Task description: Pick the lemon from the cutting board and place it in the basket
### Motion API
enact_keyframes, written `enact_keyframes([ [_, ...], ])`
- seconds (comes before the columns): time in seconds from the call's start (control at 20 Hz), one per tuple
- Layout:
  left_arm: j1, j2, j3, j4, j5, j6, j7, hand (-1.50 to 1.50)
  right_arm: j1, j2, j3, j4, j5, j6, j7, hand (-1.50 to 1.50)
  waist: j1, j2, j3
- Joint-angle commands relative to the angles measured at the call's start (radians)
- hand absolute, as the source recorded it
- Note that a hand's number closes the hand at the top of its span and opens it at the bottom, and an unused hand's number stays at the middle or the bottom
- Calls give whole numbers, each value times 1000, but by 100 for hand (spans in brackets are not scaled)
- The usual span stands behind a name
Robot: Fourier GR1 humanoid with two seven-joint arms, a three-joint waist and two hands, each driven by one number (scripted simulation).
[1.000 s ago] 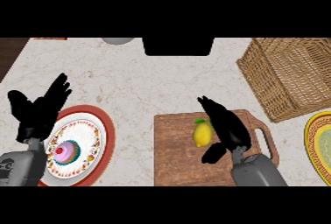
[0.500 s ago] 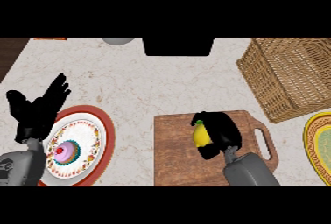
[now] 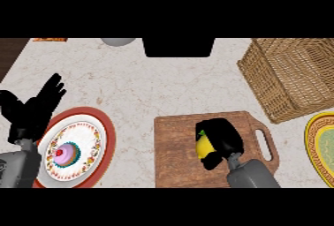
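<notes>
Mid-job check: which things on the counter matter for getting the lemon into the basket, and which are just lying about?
For the job:
lemon
cutting board
basket
right hand, curled round the lemon

Lying about:
plate with cupcake
yellow plate
left hand, resting open

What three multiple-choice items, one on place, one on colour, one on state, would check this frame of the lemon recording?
1. Where does the lemon lie?
A. in the basket
B. on the cutting board
C. on the red-rimmed plate

2. What colour is the rim of the plate at the view's right edge?
A. yellow
B. blue
C. black

3. How is the right hand placed?
A. resting open beside the basket
B. curled round the lemon
C. flat on the marble counter

Key: 1 B, the lemon sits on the wooden cutting board, well short of the basket. 2 A, the plate at the right edge has a yellow rim; the red-rimmed plate lies at the left. 3 B, the black fingers wrap over the lemon, while the left hand rests open at the left.
</notes>
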Motion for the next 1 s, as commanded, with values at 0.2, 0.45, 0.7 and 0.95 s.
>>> enact_keyframes([
  [0.2,32,-7,19,-1,-19,46,-4,0,382,-350,178,-301,-75,6,-494,150,-71,-9,6],
  [0.45,41,-11,18,-38,-4,41,21,0,637,-499,58,-479,-309,-28,-719,150,-75,-6,6],
  [0.7,83,2,18,-40,-5,14,-5,0,769,-552,-77,-670,-588,7,-917,150,-64,-3,4],
  [0.95,79,-10,24,-69,4,32,14,0,973,-647,-348,-848,-803,10,-998,150,-65,-4,3],
])
